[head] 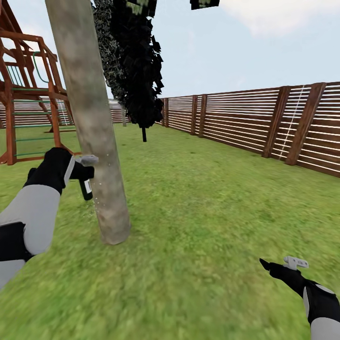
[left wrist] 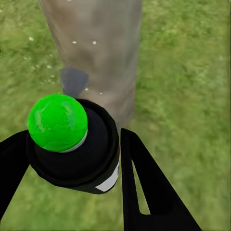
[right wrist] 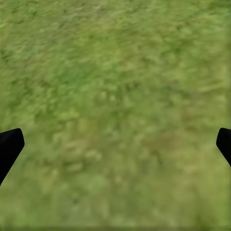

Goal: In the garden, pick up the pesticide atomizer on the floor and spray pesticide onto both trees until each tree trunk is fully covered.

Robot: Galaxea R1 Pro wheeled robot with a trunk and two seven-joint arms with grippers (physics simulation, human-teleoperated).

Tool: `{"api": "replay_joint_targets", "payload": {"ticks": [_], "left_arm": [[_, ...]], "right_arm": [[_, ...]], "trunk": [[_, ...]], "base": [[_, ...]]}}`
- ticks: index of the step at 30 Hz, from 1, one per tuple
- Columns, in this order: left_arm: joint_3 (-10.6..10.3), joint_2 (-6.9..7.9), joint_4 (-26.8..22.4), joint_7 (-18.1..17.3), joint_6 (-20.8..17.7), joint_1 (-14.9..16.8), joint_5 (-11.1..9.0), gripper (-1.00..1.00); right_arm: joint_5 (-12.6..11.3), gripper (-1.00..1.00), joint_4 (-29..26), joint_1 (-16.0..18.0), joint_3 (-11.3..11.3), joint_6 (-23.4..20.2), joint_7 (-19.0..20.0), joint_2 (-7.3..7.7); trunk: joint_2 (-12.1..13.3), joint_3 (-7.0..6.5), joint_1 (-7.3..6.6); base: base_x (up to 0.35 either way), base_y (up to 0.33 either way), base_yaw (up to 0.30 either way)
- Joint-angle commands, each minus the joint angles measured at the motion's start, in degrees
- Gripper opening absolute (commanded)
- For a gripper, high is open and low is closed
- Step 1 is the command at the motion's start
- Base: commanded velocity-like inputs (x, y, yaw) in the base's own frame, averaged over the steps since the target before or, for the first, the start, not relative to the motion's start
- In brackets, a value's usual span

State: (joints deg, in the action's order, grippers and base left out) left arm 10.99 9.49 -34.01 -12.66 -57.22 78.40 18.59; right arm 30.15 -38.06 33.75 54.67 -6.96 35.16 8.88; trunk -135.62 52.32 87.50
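We stand on the lawn (head: 198, 203) of the garden, close to a thick pale grey-brown tree trunk (head: 92, 123) that rises just ahead on our left. Our left gripper (head: 85, 174) is raised beside that trunk, its fingers (left wrist: 144, 183) clamped on the pesticide atomizer (left wrist: 72, 142), a small dark sprayer with a bright green cap (left wrist: 57, 122) and a white label on its side. The atomizer sits just beside the bark, nose toward it, and a few whitish speckles of pesticide (left wrist: 74, 42) dot the trunk and the air near it. Our right gripper (head: 276, 267) hangs low over bare grass (right wrist: 115, 110), well apart from the tree, with its fingertips (right wrist: 9, 144) spread wide and nothing between them. Behind the trunk we see a wooden play frame (head: 28, 94), a dark-leaved tree (head: 139, 66), and the brown slatted fence (head: 245, 123) running along the right.
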Motion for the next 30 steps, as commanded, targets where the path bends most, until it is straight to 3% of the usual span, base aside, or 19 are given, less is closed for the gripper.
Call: {"api": "replay_joint_targets", "payload": {"ticks": [1, 8, 11, 16, 18, 21, 22, 24, 26, 27, 30], "left_arm": [[0.0, 0.0, 0.0, 0.0, 0.0, 0.2, 0.0, -1.0], [0.1, 0.2, 0.2, 0.0, -0.1, 1.2, 0.0, -1.0], [0.0, 1.2, 0.8, -0.1, 0.1, 0.9, 0.0, -1.0], [0.0, 1.56, 9.2, -0.2, 1.2, 0.0, -0.1, -1.0], [0.0, 1.58, 14.0, -0.2, 6.0, -3.0, -0.1, -1.0], [0.0, 1.58, 14.9, -0.2, 9.4, -7.3, -0.2, -1.0], [0.3, 1.58, 15.0, -0.2, 12.5, -9.8, -0.3, -1.0], [3.2, 1.58, 15.0, -0.2, 15.7, -12.7, -0.3, -1.0], [8.1, 1.58, 15.0, -0.1, 20.4, -15.3, -0.2, -1.0], [9.5, 1.58, 15.0, -0.1, 22.8, -16.6, -0.2, -1.0], [10.9, 1.37, 15.1, -0.1, 27.3, -19.2, -0.1, -1.0]], "right_arm": [[0.0, 1.0, 0.0, 0.0, 0.0, 0.0, 0.0, 0.0], [0.0, 1.0, 0.0, 0.0, 0.0, 0.0, 0.0, -0.07], [0.0, 1.0, 0.0, 0.0, 0.0, 0.0, 0.0, -0.24], [0.0, 1.0, 0.0, 0.0, 0.0, 0.0, 0.0, -0.42], [0.0, 1.0, 0.0, 0.0, 0.0, 0.0, 0.0, -0.44], [0.0, 1.0, 0.0, 0.0, 0.0, 0.0, 0.0, -0.48], [0.0, 1.0, 0.0, 0.0, 0.0, 0.0, 0.0, -0.51], [0.0, 1.0, 0.0, 0.0, 0.0, 0.0, 0.0, -0.52], [0.0, 1.0, 0.0, 0.0, 0.0, 0.0, -0.1, -0.53], [0.0, 1.0, 0.0, 0.0, 0.0, 0.0, -0.1, -0.53], [0.0, 1.0, 0.0, 0.0, 0.0, 0.0, -0.1, -0.53]], "trunk": [[0.0, 0.0, 0.0], [0.0, 0.0, 0.0], [0.0, 0.0, 0.0], [0.0, 0.0, 0.0], [0.0, 0.0, 0.0], [0.0, 0.0, 0.0], [0.0, 0.0, 0.0], [0.0, 0.0, 0.0], [0.0, 0.0, 0.0], [0.0, 0.0, 0.0], [0.0, 0.0, 0.0]], "base": [[0.0, 0.0, 0.0], [0.0, 0.0, 0.0], [0.0, 0.0, 0.0], [0.0, 0.0, 0.0], [0.0, 0.0, 0.0], [0.0, 0.0, 0.0], [0.0, 0.0, 0.0], [0.0, 0.0, 0.0], [0.0, 0.0, 0.0], [0.0, 0.0, 0.0], [0.0, 0.0, 0.0]]}}
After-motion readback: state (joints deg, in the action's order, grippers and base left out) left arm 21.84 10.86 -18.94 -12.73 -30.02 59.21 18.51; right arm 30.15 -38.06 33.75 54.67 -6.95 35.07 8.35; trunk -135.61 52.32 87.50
